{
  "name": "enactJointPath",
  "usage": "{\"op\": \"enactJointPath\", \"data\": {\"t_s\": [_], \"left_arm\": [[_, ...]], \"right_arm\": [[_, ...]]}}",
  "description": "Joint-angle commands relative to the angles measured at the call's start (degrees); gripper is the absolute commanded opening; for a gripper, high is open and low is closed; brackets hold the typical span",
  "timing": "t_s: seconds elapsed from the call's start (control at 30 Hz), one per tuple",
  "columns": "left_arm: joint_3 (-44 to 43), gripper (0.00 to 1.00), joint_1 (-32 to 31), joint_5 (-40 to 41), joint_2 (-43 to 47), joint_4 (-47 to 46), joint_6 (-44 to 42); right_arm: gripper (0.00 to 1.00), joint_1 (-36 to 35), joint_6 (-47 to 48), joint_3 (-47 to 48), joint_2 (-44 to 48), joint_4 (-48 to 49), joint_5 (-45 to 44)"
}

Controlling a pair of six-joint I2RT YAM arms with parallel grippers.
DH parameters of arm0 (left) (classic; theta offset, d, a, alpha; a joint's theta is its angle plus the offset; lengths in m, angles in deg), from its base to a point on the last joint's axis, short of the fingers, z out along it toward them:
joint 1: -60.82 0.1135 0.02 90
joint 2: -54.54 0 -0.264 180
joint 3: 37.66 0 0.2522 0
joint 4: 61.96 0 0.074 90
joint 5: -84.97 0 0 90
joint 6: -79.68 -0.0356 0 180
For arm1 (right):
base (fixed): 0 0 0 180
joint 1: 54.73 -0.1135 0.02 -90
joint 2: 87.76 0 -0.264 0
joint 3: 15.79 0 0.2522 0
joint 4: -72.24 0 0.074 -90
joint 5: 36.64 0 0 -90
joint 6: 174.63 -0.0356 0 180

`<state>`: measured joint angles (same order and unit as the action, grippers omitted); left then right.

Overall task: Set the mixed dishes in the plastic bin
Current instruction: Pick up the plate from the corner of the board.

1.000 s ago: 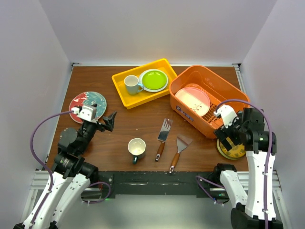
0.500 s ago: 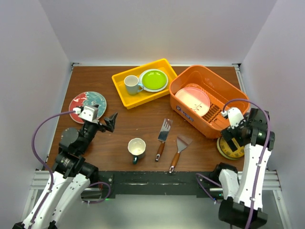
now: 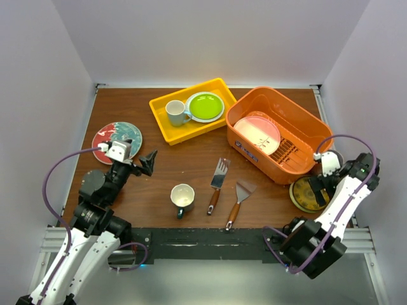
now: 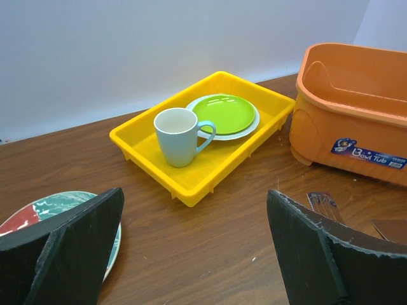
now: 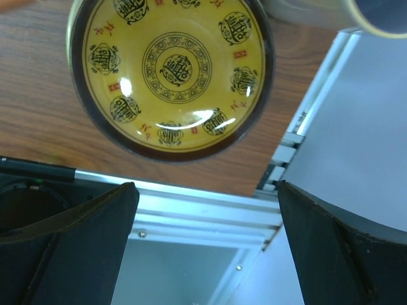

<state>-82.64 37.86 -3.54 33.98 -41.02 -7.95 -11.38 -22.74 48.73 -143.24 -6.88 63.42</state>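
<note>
The orange plastic bin [image 3: 299, 121] [image 4: 356, 114] stands at the back right and holds a pink-rimmed plate [image 3: 257, 133]. Other dishes lie around: a red and teal plate [image 3: 116, 138] [image 4: 48, 208] at the left, a white mug [image 3: 182, 197] near the front, a lime green plate [image 3: 205, 106] [image 4: 224, 113], and a yellow patterned plate [image 3: 307, 194] [image 5: 172, 67] at the front right. My left gripper [image 3: 135, 165] [image 4: 200, 254] is open and empty over bare table near the red plate. My right gripper [image 3: 321, 184] [image 5: 206, 248] is open and empty just past the yellow plate's near side, over the table's edge.
A yellow tray [image 3: 166, 127] [image 4: 191, 184] holds the green plate and a light blue mug [image 3: 175, 112] [image 4: 177, 135]. Two wooden-handled spatulas [image 3: 217, 184] [image 3: 238, 202] lie in the middle front. A pale round dish [image 5: 311, 13] shows partly beside the yellow plate. The metal rail [image 5: 191, 213] borders the table.
My right arm has swung out to the right and down, from beside the bin to over the yellow plate. The left arm has stayed put.
</note>
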Motion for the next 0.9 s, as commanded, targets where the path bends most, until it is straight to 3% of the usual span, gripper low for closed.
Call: {"op": "enactJointPath", "data": {"t_s": [0.0,0.17,0.67,0.87], "left_arm": [[0.0,1.0,-0.2,-0.2,-0.5,-2.5,0.4],[0.0,1.0,-0.2,-0.4,-0.8,-2.5,0.4],[-0.1,1.0,-0.2,-0.4,-1.6,-2.5,0.4],[-0.1,1.0,-0.2,-0.4,-1.6,-2.5,0.4]], "right_arm": [[0.97,3.5,2.2,-3.1,-2.3,7.2,0.8],[0.95,8.9,2.8,-3.2,-9.3,10.3,3.8],[0.76,9.0,-2.3,-6.2,-19.2,19.2,7.8],[0.55,9.0,-3.1,-6.1,-20.7,19.7,8.4]]}}
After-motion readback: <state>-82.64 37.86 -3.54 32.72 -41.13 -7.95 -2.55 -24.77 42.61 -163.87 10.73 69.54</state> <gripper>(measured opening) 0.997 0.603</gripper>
